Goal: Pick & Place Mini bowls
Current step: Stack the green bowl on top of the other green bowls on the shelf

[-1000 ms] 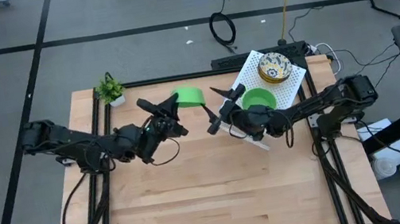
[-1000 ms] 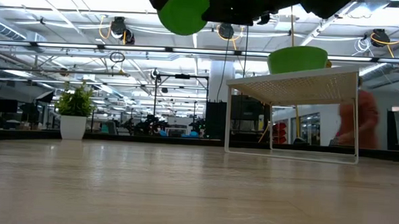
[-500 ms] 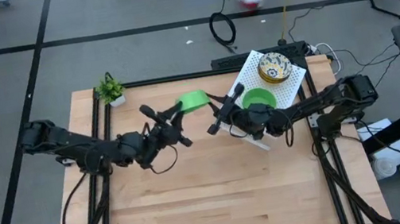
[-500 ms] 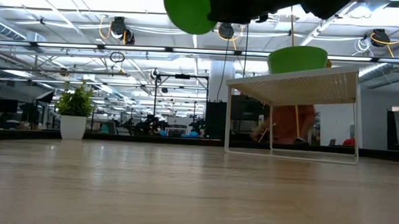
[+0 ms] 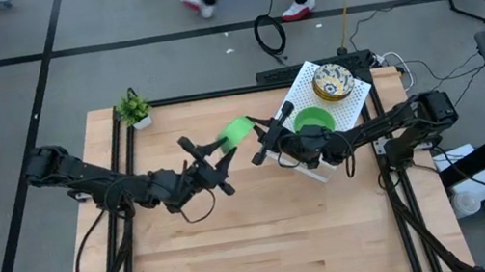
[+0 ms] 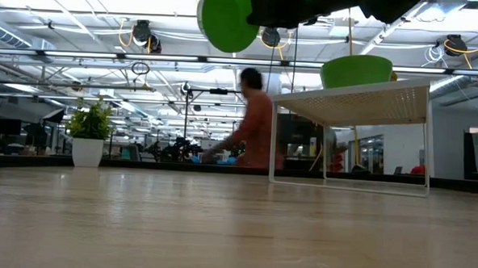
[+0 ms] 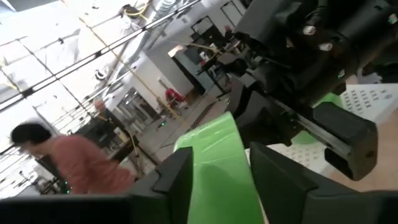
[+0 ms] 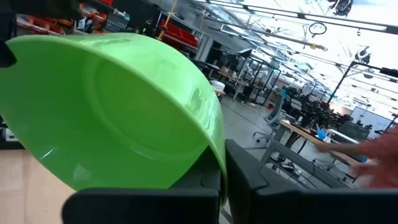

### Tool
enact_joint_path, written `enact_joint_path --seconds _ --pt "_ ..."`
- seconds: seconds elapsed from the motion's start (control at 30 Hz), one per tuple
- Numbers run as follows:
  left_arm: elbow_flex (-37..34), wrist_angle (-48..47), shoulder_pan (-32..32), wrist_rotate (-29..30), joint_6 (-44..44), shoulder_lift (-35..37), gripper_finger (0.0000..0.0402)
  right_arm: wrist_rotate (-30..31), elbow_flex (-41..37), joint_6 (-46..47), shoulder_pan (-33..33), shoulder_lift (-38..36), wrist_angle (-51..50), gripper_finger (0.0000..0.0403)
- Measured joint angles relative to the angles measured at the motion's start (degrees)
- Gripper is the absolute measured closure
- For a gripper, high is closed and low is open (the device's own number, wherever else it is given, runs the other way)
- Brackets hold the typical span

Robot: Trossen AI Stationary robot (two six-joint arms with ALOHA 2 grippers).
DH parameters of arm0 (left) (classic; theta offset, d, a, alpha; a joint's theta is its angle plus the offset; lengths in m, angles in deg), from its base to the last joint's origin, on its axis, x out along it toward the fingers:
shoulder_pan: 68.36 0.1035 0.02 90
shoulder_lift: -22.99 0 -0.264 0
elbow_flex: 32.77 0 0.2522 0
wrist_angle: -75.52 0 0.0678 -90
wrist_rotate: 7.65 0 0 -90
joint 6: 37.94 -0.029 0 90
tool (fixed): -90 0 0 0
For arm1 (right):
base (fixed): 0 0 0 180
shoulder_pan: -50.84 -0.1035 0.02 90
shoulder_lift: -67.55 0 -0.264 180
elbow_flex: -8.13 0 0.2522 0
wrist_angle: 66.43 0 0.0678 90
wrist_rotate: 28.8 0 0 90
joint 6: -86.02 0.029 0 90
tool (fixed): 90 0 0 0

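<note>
A plain green mini bowl [image 5: 238, 133] hangs in the air between my two arms, tipped on edge, its open mouth toward the low view [image 6: 226, 19]. My right gripper [image 5: 257, 141] is shut on it. My left gripper [image 5: 225, 160] is open, with a finger on either side of the bowl's wall [image 7: 219, 163]. A second green bowl [image 5: 314, 122] and a cream patterned bowl [image 5: 333, 82] stand on the white rack [image 5: 355, 101] at the table's far right. My right gripper pinches the bowl's rim [image 8: 219, 157] between its two fingers, one inside the bowl and one outside. It comes in about level from the table's right. The bowl is lifted clear and stands on edge. My left gripper's fingers [image 7: 177, 177] flank the wall; whether they touch it I cannot tell.
A small potted plant [image 5: 133, 109] stands at the table's far left corner. The rack's legs [image 6: 429, 150] rest on the table at the right. A person [image 6: 255, 127] walks past on the floor beyond the far edge. Bare wood [image 5: 259, 241] fills the near half.
My right gripper has shut on the green bowl's rim without shifting place. My left gripper has rolled, moved a little toward the table's near edge and opened. The bowl has turned a little on its edge and shifted slightly toward my right gripper.
</note>
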Motion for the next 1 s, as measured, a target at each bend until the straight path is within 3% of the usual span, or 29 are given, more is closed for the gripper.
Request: enact_joint_path --seconds 0.1,0.2,0.3,0.4,0.57,0.7,0.87,1.0 --pt "0.0 -0.2 -0.4 2.7 0.9 0.1 0.021 0.1 0.0 0.0 0.0 0.0 -0.2 0.0403" --pt "1.8 -3.8 -1.3 9.4 3.0 0.5 0.0175 0.2 0.0 0.0 0.0 0.0 -0.4 0.0403" --pt "4.9 -11.5 -2.7 17.4 5.7 0.5 0.0145 0.3 0.0 0.0 0.0 0.0 -0.3 0.0403" --pt "6.6 -20.9 -5.3 18.3 8.4 1.2 0.0128 0.3 0.0 0.0 -0.1 0.0 -0.4 0.0403" --pt "8.4 -37.7 -8.5 5.9 20.5 5.2 0.0129 0.8 0.0 -0.1 -0.1 0.0 -1.9 0.0403" --pt "9.3 -50.6 -7.6 -10.7 31.6 10.0 0.0142 3.4 0.0 0.0 -0.1 0.0 -2.2 0.0403" --pt "9.1 -61.8 -4.9 -25.1 35.3 16.2 0.0153 3.4 0.0 0.0 -0.1 0.0 -2.3 0.0403" --pt "5.9 -64.5 -3.0 -32.9 35.7 22.8 0.0148 3.4 0.0 0.1 -0.1 0.0 -2.6 0.0403"
